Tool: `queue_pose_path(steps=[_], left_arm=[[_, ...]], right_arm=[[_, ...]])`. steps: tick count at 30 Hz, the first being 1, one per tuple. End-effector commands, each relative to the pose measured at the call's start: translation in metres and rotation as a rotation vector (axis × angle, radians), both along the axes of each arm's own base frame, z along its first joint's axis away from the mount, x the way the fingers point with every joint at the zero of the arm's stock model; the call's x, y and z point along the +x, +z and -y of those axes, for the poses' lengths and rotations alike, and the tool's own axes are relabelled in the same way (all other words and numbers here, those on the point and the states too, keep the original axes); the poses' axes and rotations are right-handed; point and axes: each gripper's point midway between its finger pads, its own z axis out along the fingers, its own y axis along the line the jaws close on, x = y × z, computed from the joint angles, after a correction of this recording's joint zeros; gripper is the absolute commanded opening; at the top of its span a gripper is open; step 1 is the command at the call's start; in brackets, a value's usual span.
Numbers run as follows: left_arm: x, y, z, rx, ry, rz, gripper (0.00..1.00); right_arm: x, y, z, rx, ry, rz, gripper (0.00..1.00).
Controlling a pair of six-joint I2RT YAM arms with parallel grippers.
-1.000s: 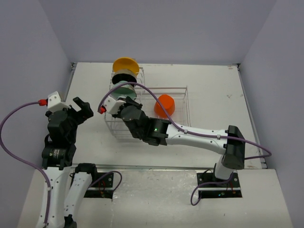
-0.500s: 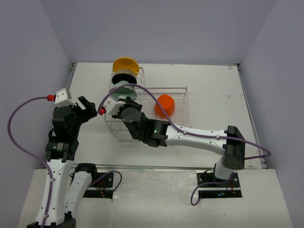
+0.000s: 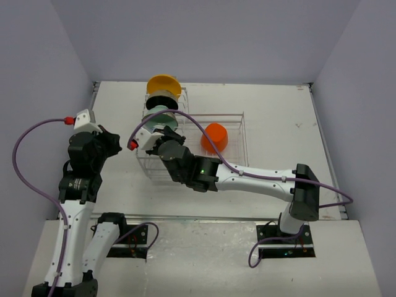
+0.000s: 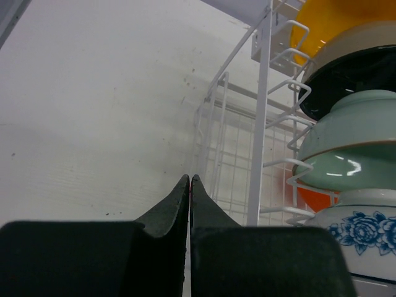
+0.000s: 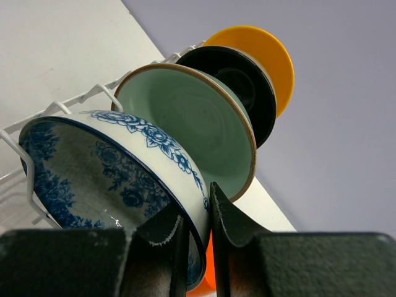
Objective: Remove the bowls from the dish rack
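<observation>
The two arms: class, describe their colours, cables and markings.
Left arm and right arm: white links, black joints, black fingers. A purple cable runs along each to a red connector beside a white wrist block. The right carries a green light.

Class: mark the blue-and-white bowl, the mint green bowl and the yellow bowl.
blue-and-white bowl (image 5: pixel 93 179), right wrist view, patterned inside.
mint green bowl (image 5: pixel 185 124), right wrist view, inner face.
yellow bowl (image 3: pixel 164 85), top external view, inner face.

- My gripper (image 4: pixel 189 179) is pressed tip to tip with nothing between, over the bare table (image 4: pixel 93 111).
- The rack (image 4: pixel 260 124) stands just ahead, on the view's right side.
- In its slots, far to near: yellow bowl (image 4: pixel 334 18), black bowl (image 4: pixel 352 74), mint bowl (image 4: pixel 352 142), blue-and-white bowl (image 4: pixel 365 241).
- An orange bowl (image 4: pixel 315 198) peeks out below the mint one.
</observation>
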Motion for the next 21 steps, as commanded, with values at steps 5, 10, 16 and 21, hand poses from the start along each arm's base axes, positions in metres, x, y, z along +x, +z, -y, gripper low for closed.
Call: queue_pose_path(steps=[5, 10, 16, 21], left_arm=[[0.001, 0.022, 0.031, -0.102, -0.136, 0.025, 0.00], [0.007, 0.017, 0.045, -0.160, -0.194, 0.012, 0.00], [0.006, 0.014, 0.054, -0.199, -0.230, 0.001, 0.00], [0.002, 0.012, 0.059, -0.224, -0.255, -0.011, 0.00]], right_arm=[[-0.008, 0.021, 0.003, 0.074, 0.012, 0.017, 0.01], [-0.008, 0.022, 0.004, 0.075, 0.012, 0.018, 0.01], [-0.008, 0.023, 0.003, 0.073, 0.015, 0.021, 0.01], [-0.007, 0.024, 0.003, 0.077, 0.015, 0.022, 0.01]])
